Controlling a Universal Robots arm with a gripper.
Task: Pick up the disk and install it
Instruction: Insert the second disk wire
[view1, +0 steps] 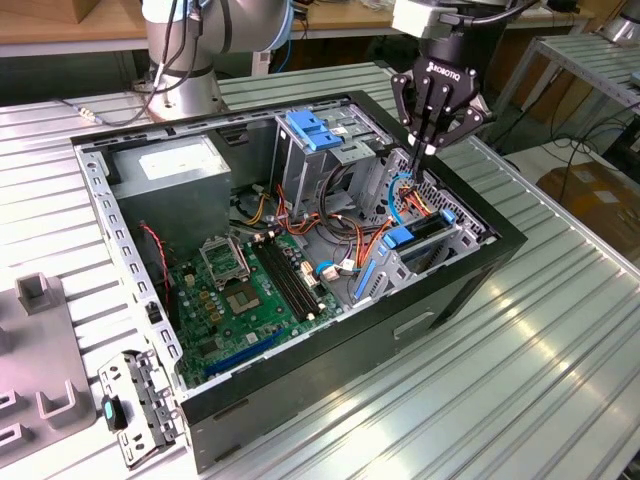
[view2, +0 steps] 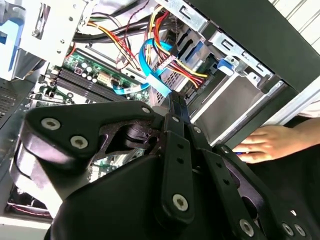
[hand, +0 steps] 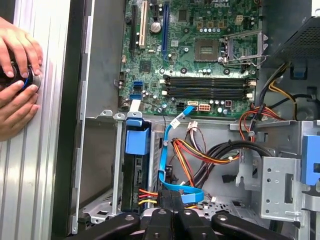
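Hanging in the upper right of the exterior view, the gripper (view1: 426, 146) has its fingers pressed together into one narrow point, with nothing visible between them. Its tip sits just above the tangle of wiring at the far end of the open computer case (view1: 480, 270). The nearest wiring is the flat blue data cable (hand: 167, 165), which loops right under the fingertips in the first wrist view. Orange, yellow and red power leads (hand: 195, 155) lie just beside it.

The disk (hand: 136, 170) stands on edge in the lower drive cage (view1: 458, 228) next to that cable, its blue carrier tab facing up. By the look of it, it is already in its slot.

The main risk, as I judge it, is snagging. A shut gripper dipping among these loops could hook the blue cable or a lead, tugging a plug loose or dragging the disk out of line. Pushing down off-centre could jam the carrier against the cage rail.

A person's hands (hand: 17, 75) hold a dark device beyond the case wall, close enough that a wide swing could meet them
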